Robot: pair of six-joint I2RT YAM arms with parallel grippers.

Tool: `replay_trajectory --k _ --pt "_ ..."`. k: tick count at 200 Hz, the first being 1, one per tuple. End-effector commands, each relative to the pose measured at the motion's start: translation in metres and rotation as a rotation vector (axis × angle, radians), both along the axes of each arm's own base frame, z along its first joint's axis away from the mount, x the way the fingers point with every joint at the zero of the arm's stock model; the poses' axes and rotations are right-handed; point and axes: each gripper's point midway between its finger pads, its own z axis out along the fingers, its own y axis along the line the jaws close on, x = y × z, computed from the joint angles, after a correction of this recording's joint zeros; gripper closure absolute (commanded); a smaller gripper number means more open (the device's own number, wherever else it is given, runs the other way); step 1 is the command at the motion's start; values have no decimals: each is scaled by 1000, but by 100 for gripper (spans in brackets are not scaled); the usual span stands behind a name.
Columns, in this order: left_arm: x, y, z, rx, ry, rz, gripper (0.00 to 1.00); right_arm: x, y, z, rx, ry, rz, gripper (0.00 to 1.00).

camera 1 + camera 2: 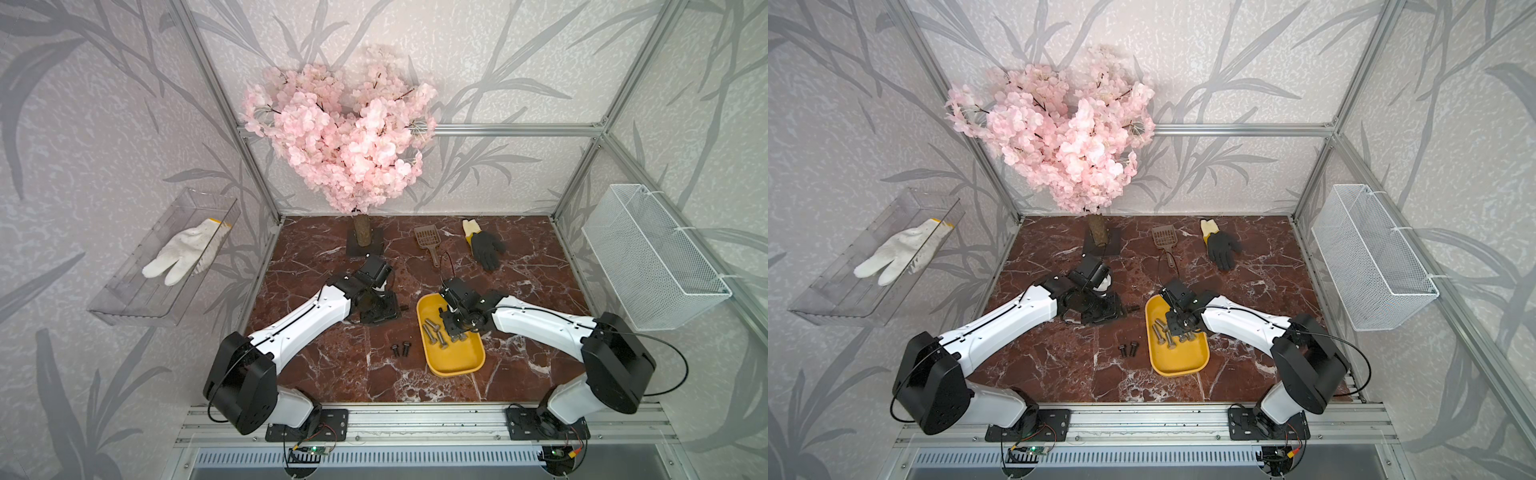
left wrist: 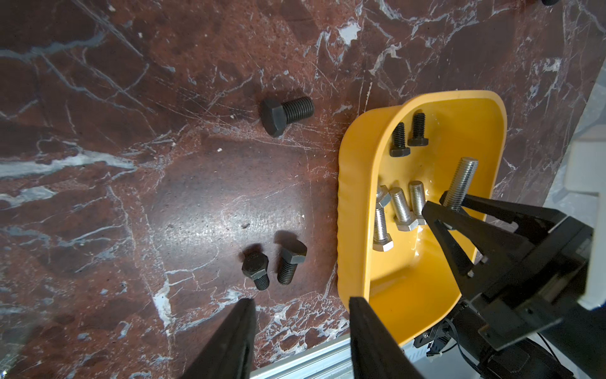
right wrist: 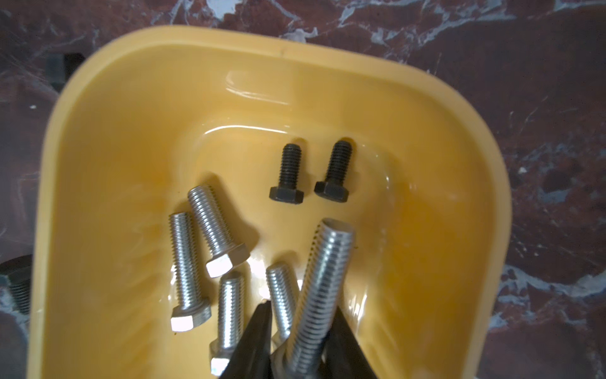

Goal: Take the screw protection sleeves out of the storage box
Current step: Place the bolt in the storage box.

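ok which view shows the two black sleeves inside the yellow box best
The right wrist view: both screw protection sleeves lie side by side, unobstructed, on the storage box floor. The left wrist view shows the sleeves smaller. In both top views they are too small to make out beside the right arm.

Storage box: yellow plastic, smooth and glossy, with highlights on the inner floor.
Screw protection sleeves: matt black, ribbed shanks, no shine.
Silver bolts: bright metal, threaded, reflective hex heads.
Tabletop: red-brown marble look, white veins, polished sheen, fine scratches.
Left tool: fingers matt black, plastic-like.
Bin: clear plastic, smooth. The glove in it is white knitted cloth.
Basket: white-coated wire mesh.
Second glove: black matt coating, cream knit cuff.
Frame rails: brushed bare metal.
Tree trunk: rough bark.
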Motion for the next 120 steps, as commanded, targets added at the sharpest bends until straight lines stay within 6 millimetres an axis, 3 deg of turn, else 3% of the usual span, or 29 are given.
replay_trajectory --k 1,45,120 --pt "-3 7 3 22 -17 -8 51 11 3 2 -19 -21 15 96" --pt "-2 7 1 23 -15 -7 51 12 5 -15 -40 9 18 88" --pt "-5 10 -2 34 -4 -7 51 9 3 -25 -56 31 21 61"
